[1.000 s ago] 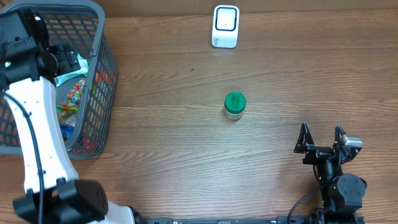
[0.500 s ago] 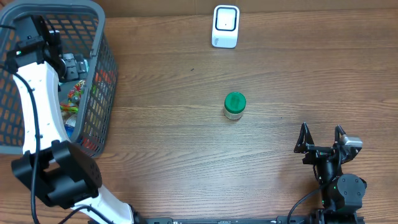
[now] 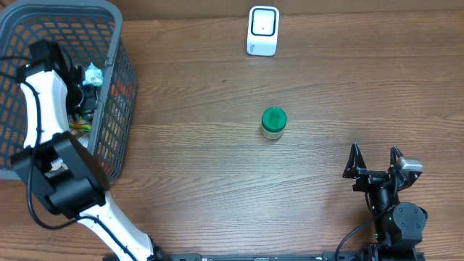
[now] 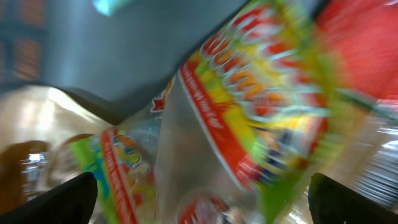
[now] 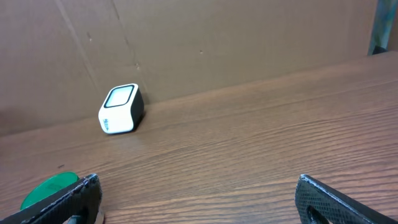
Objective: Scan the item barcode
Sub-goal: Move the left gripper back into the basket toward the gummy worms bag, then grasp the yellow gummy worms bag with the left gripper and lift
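When viewed from overhead, looks barely begun: left hand (image 3: 85, 96) down inside the basket (image 3: 119, 87), jaws apart, gripping nothing; green-lidded jar (image 3: 273, 122) upright mid-counter (image 3: 217, 181), well apart from the scanner (image 3: 262, 30) at the far edge; right hand (image 3: 375, 163) parked wide open near the front. Through the left wrist, only blurred snack packets (image 4: 249, 112) between spread fingers (image 4: 62, 199), none clamped, probably the item to lift out. Through the right wrist, scanner (image 5: 121, 109) and jar (image 5: 46, 190) ahead, nothing presented; picking, carrying and scanning all left to do.

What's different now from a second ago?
The left gripper has dipped deeper into the basket, open over the snack packets, holding nothing. The right gripper, jar and scanner stayed put.
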You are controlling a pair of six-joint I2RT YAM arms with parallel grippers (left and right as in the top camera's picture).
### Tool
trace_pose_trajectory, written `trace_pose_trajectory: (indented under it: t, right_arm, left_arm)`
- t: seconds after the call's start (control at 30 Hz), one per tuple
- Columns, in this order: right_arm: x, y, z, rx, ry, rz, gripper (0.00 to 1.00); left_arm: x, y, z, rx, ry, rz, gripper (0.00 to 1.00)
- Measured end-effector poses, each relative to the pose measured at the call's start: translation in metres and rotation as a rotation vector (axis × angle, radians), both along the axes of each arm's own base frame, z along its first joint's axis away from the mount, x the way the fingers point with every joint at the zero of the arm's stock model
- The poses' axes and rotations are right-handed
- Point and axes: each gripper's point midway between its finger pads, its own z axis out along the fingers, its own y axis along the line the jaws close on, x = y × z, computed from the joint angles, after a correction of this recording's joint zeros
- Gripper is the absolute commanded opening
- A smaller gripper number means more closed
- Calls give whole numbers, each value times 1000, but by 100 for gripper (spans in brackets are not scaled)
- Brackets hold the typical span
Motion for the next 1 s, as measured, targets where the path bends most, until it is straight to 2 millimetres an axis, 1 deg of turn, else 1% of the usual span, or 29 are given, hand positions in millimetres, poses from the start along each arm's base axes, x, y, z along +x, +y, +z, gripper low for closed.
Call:
trace_pose_trajectory:
  t: [0.07, 0.1, 0.3, 0.33, 0.47, 0.67, 0.7, 0.73, 0.77, 0.8, 0.83, 0.9, 0.93, 1.0]
  right_arm:
    - [0, 0, 0, 0, 0, 0, 100]
    - [0, 0, 0, 0, 0, 0, 100]
    - [0, 0, 0, 0, 0, 0, 100]
    - [0, 0, 0, 0, 0, 0, 100]
    - [0, 0, 0, 0, 0, 0, 100]
    - [0, 0, 0, 0, 0, 0, 100]
    - [0, 0, 0, 0, 0, 0, 100]
    - [0, 0, 0, 0, 0, 0, 100]
    - [0, 0, 0, 0, 0, 0, 100]
    - [0, 0, 0, 0, 0, 0, 100]
    - [0, 0, 0, 0, 0, 0, 100]
    - [0, 0, 0, 0, 0, 0, 100]
    - [0, 0, 0, 0, 0, 0, 100]
    - [0, 0, 0, 0, 0, 0, 100]
  left_arm:
    - [-4, 2, -14, -25, 28, 10, 100]
    - [-4, 3, -18, -32, 33, 12, 100]
    - [-4, 3, -21, -40, 34, 14, 100]
    - [-4, 3, -21, -40, 34, 14, 98]
    - [-2, 3, -21, -38, 28, 15, 82]
    - [-3, 3, -24, -41, 33, 17, 66]
    - [-3, 3, -24, -41, 34, 16, 61]
    - [-3, 3, -24, -41, 34, 19, 57]
    - [-3, 3, -25, -42, 36, 18, 50]
    - [-3, 3, -25, -42, 36, 18, 40]
    - [-3, 3, -25, -41, 36, 19, 32]
    - [-3, 4, -25, -38, 38, 21, 18]
    - [-4, 4, -25, -36, 40, 23, 14]
    - [-3, 3, -23, -40, 39, 26, 11]
